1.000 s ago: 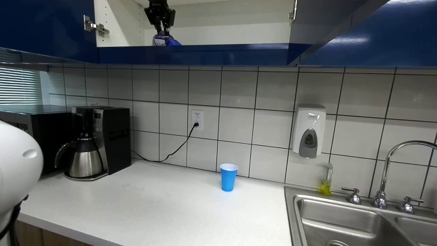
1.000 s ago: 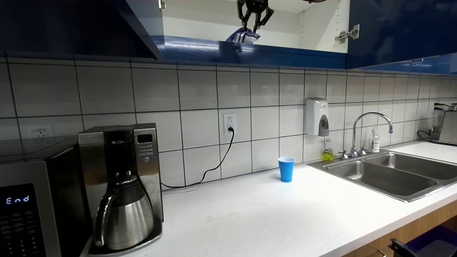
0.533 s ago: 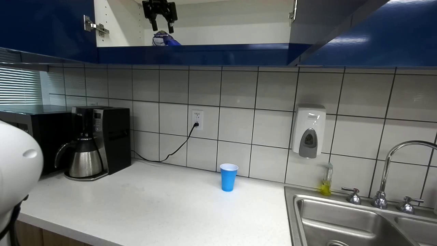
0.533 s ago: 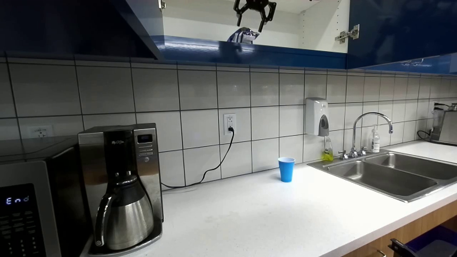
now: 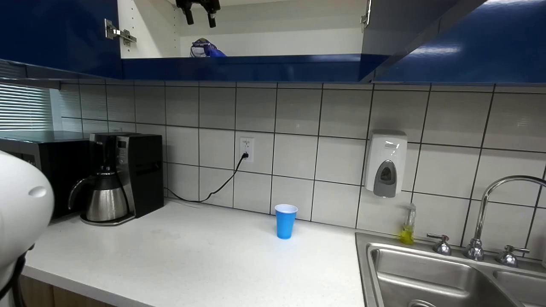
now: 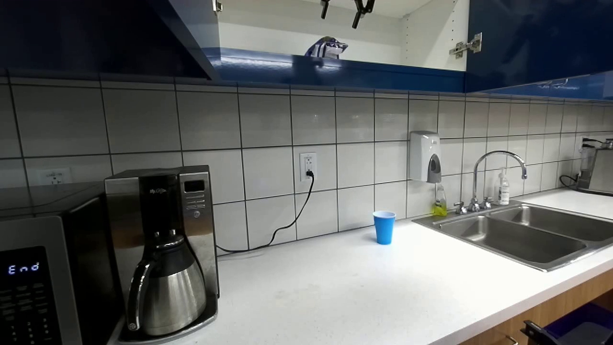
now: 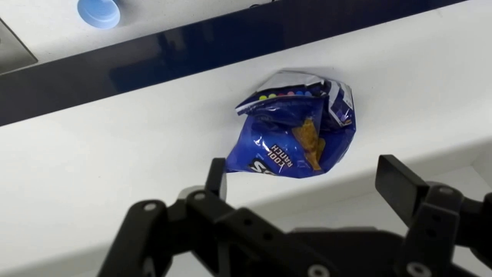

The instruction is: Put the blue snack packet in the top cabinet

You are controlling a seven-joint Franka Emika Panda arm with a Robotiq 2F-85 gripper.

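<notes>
Backing the hand (image 5: 201, 24) away cleanly seems called for, upward first and then out: its fingers are spread wide, nothing is gripped, and a gap above the blue snack packet (image 7: 290, 130) is shown in both exterior views. Closing should be avoided until well clear — the crumpled foil, laid on the pale floor of the top cabinet (image 5: 277, 68) just behind its front edge, could be snagged and dragged. Farther below, the blue cup (image 7: 99, 13) is stood on the table (image 5: 213, 256).

I see Cool Ranch snack packet (image 7: 288, 132), shiny blue, crumpled, partly folded over, lying on white floor of the open top cabinet (image 5: 273, 67), near its blue front edge.
</notes>
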